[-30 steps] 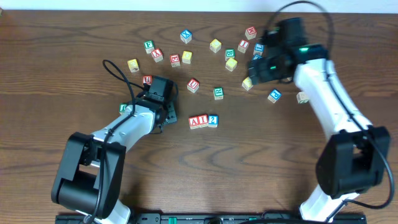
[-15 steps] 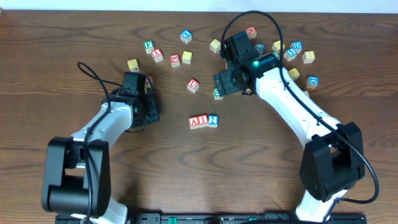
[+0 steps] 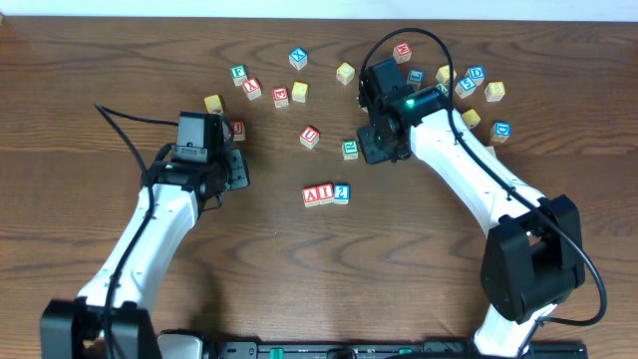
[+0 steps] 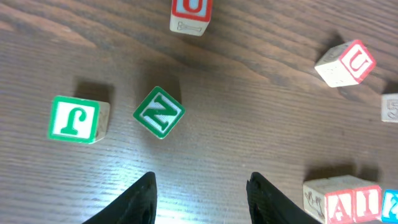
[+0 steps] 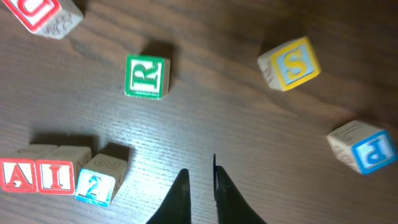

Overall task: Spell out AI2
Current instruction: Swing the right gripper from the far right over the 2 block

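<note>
Wooden cubes make up the row nearest our side of the table (image 3: 299, 279). The A cube (image 3: 311, 195), the I cube (image 3: 325, 194) and the 2 cube (image 3: 342, 192) sit side by side, touching, and read AI2 from left to right. In the right wrist view the 2 cube looks turned a little out of line with its neighbours, though it touches the I cube. We judge the spelling done, or all but done. At most a small squaring-up of that last cube is left, and then clearing our arms away. A little farther out, neither of our grippers holds anything. Our left gripper (image 4: 200, 194) hangs over bare wood to the left of the row, its jaws a moderate way apart with nothing between them. Our right gripper (image 5: 199, 186) hovers beyond the 2 cube and to its right, near the green R block (image 3: 350, 150). Its fingers stand almost together, and we see nothing pinched between them. Farther again lie letters we do not need: the red U block (image 3: 310, 136), the green N block (image 4: 159, 112) and the green J block (image 4: 74, 118). Toward the far edge the rest are scattered, among them the yellow S block (image 5: 290, 62) and the blue P block (image 5: 367, 148), all well apart from the finished word.
</note>
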### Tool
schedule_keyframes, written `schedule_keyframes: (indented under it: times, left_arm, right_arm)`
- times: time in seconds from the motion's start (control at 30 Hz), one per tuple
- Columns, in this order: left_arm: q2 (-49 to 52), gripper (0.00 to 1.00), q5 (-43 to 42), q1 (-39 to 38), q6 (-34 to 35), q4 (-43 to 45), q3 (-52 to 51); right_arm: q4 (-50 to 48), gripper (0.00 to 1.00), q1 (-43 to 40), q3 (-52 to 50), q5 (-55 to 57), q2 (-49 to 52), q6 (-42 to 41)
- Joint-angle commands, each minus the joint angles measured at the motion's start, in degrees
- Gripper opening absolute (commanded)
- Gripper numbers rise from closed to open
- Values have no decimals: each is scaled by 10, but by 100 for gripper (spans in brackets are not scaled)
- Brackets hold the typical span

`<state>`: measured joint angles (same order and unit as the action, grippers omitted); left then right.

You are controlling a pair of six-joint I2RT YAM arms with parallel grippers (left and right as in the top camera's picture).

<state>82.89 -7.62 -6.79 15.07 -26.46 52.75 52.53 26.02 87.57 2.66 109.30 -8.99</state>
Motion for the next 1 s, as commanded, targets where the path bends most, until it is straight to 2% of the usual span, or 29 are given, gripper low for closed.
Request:
schedule_keyframes:
  times: [0.0, 0.27, 0.5, 0.97]
  left_arm:
    - [-26, 47, 5, 2, -26, -14, 4]
    - [-42, 47, 42, 2, -27, -45, 4]
    - [-41, 47, 42, 2, -28, -47, 4]
    - [-41, 47, 42, 2, -28, -48, 4]
  right_arm:
    - [-9, 6, 3, -40, -18, 1, -18]
    - [-78, 4, 34, -135, -32, 1, -52]
    - [-86, 6, 63, -137, -33, 1, -57]
    - [-84, 3, 68, -139, -39, 1, -62]
